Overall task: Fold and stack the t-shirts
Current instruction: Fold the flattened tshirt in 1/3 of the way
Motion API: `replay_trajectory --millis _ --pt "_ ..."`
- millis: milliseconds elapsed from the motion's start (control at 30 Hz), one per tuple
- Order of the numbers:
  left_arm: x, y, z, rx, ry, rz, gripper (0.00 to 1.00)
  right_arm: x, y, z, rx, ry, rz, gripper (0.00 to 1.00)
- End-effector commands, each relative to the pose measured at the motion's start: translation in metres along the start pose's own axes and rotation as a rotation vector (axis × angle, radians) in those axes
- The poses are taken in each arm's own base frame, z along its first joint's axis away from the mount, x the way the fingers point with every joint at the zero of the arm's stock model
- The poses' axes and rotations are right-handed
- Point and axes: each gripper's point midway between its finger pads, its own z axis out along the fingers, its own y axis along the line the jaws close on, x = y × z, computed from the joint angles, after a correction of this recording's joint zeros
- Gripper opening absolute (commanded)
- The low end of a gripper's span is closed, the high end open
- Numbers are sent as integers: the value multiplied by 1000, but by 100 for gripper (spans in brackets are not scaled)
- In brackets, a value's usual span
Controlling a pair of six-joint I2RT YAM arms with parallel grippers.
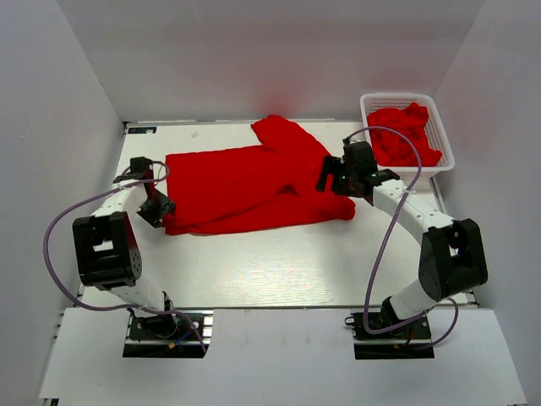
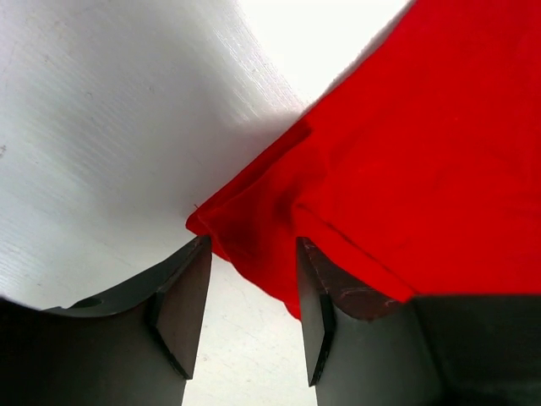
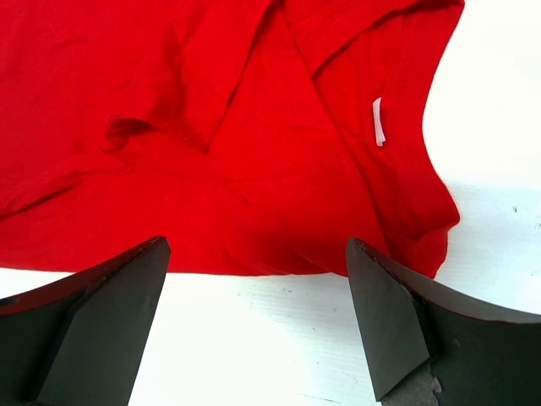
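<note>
**Fig.** Top ext. view plus L and R wrist views.

**(a) Containers.** One white mesh basket [image 1: 447,156] stands at the far-right corner of the table [image 1: 270,271]. It holds a crumpled heap of red t-shirts [image 1: 404,135] up to approx. rim level. No. of shirts in the heap cannot be told.

**(b) Edges and room, L to R.**
- Left gripper [image 1: 157,205] [image 2: 249,288] is at the near-left corner of the spread t-shirt [image 1: 245,186] [image 2: 406,152] [image 3: 211,152], close to the table's L edge.
- Its jaws are parted and closing. The cloth corner lies in the gap and passes beneath one finger, w/ bare table showing beside the other.
- The shirt lies flat and sideways across the far half of the table, neck end to the R, one sleeve toward the far edge.
- A broad bare strip of table runs btw. the shirt and the arm bases; only a thin strip is left on the far side.
- Right gripper [image 1: 338,178] [image 3: 254,279] hangs over the neck end w/ jaws spread wide, grasping nothing. A white neck label [image 3: 379,121] shows ahead of it.
- The basket is close beside the shirt.

**(c) Hidden or cut off.**
- L wrist view shows only the shirt corner; the gripper body fills the lower frame.
- The R arm covers part of the neck end in the top view.
- R wrist view crops the shirt at the top and L.
- Whether the near sleeve is tucked under cannot be told.
</note>
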Motion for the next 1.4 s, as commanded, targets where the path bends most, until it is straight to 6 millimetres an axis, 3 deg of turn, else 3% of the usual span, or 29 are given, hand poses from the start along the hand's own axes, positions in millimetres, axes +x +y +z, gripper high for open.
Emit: replay_trajectory --millis 0,200,367,400,467,833,1367 --pt "0 0 3 -1 -11 1 54 -15 6 -9 -24 -54 -22 90" --pt "9 7 11 -22 11 4 52 -15 3 -7 -11 -49 -19 90" --pt "6 -2 12 11 14 2 18 -12 0 -6 2 -42 -20 90" --pt "5 -6 12 21 19 2 8 -12 0 -5 5 -39 -23 90" --pt "0 -10 10 30 9 1 0 -10 -1 -3 10 -31 -23 90" --pt "-23 -41 2 108 -4 -3 0 -8 -7 4 39 -17 -35 90" --pt "-51 -57 28 39 7 -9 0 -12 -18 19 104 4 -55 90"
